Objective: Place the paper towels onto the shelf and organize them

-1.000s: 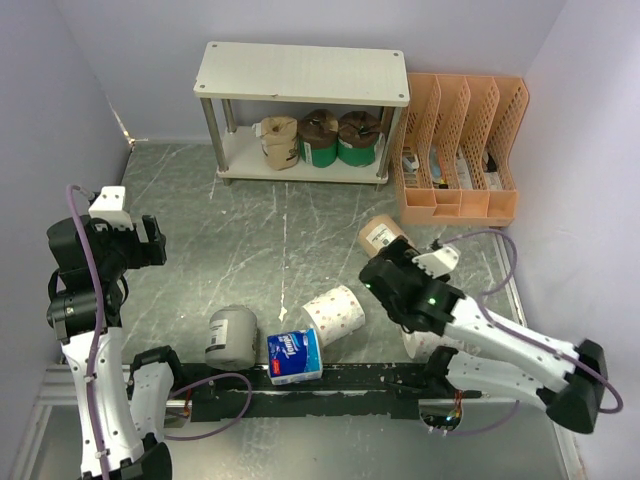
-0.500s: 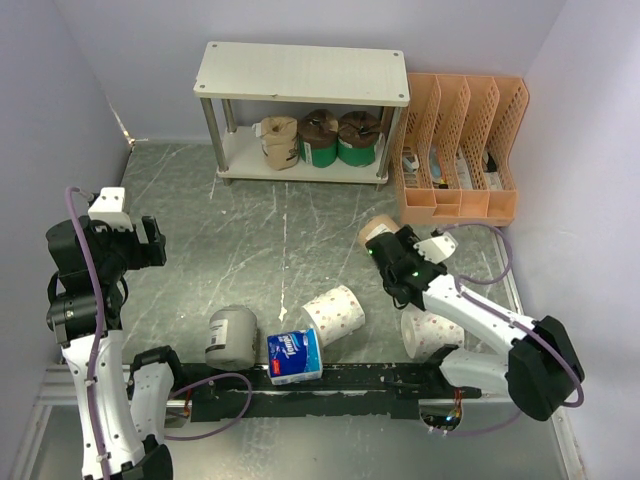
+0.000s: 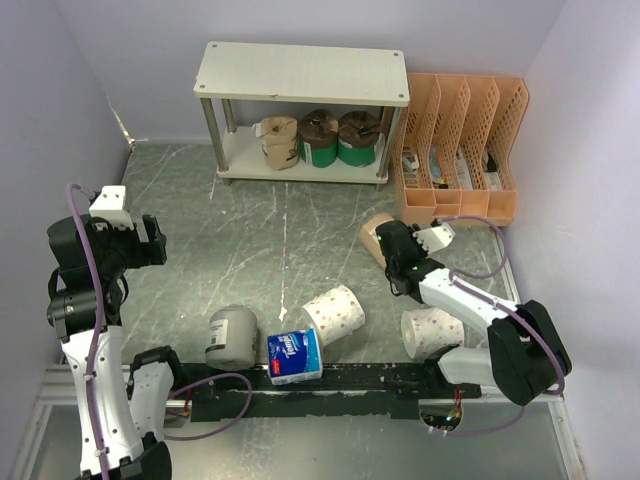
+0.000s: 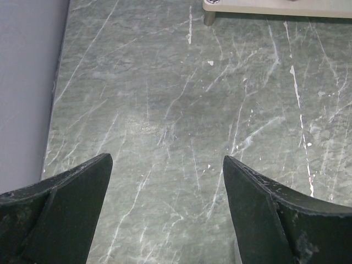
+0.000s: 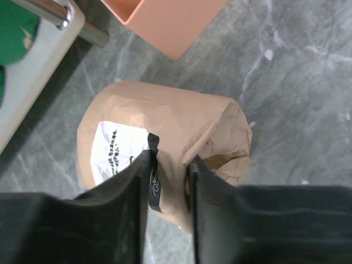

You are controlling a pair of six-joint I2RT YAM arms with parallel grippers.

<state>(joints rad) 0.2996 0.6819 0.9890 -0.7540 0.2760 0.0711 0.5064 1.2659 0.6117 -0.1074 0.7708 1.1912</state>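
Observation:
A tan kraft paper towel roll (image 3: 374, 232) (image 5: 176, 126) lies on the floor in front of the shelf's right end. My right gripper (image 3: 392, 245) (image 5: 168, 165) is shut on its crumpled wrap, one finger over the white label. The off-white shelf (image 3: 300, 72) holds a tan roll (image 3: 279, 140) and two brown-and-green rolls (image 3: 319, 138) on its lower board. Two white dotted rolls (image 3: 333, 313) (image 3: 432, 332), a grey roll (image 3: 231, 337) and a blue-and-white pack (image 3: 294, 357) lie near the arm bases. My left gripper (image 3: 150, 243) (image 4: 168, 170) hangs open over bare floor at the left.
An orange perforated file organizer (image 3: 460, 150) (image 5: 170, 22) stands right of the shelf, close behind the held roll. A shelf leg (image 4: 209, 17) shows at the top of the left wrist view. Walls close in the left, back and right sides.
My right arm reached forward to the tan roll and its jaws closed on the wrap. The left arm has not moved.

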